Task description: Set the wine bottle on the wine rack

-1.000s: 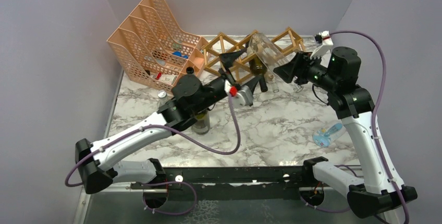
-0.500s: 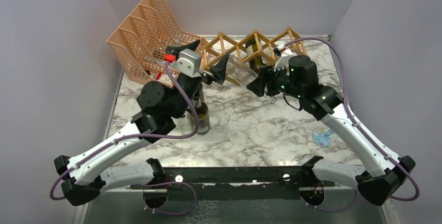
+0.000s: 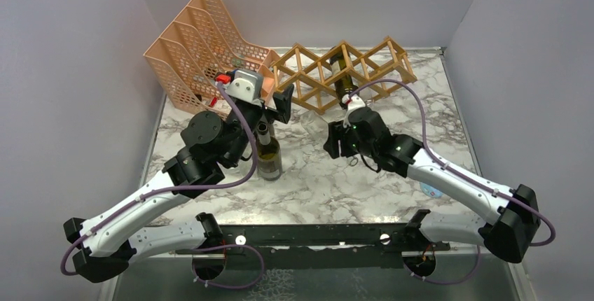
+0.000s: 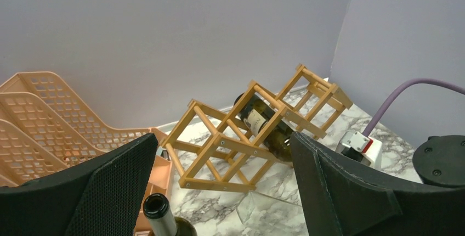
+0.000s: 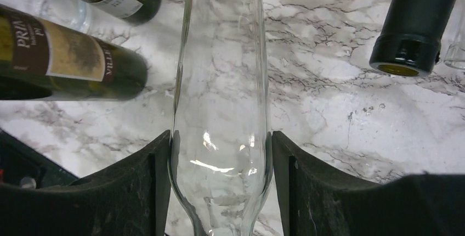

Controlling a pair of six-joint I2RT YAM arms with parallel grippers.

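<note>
The wooden wine rack (image 3: 347,70) (image 4: 247,137) stands at the back of the marble table with one dark wine bottle (image 3: 343,80) (image 4: 263,122) lying in a cell. A second green wine bottle (image 3: 268,157) stands upright in front of the organizer, its mouth (image 4: 156,207) low in the left wrist view. My left gripper (image 3: 274,101) (image 4: 224,140) hovers above that bottle, open and empty. My right gripper (image 3: 335,140) (image 5: 219,192) is low over the table, shut on a clear glass bottle (image 5: 222,99), both pads touching the glass.
The peach perforated file organizer (image 3: 203,49) (image 4: 49,115) sits at the back left beside the rack. A blue-and-clear item (image 3: 432,190) lies at the right. Two dark labelled bottles (image 5: 71,55) and a black-capped neck (image 5: 414,22) show in the right wrist view.
My right arm came away from the rack and down to the table centre with the clear glass bottle. My left arm swung left and back, ending above the upright bottle.
</note>
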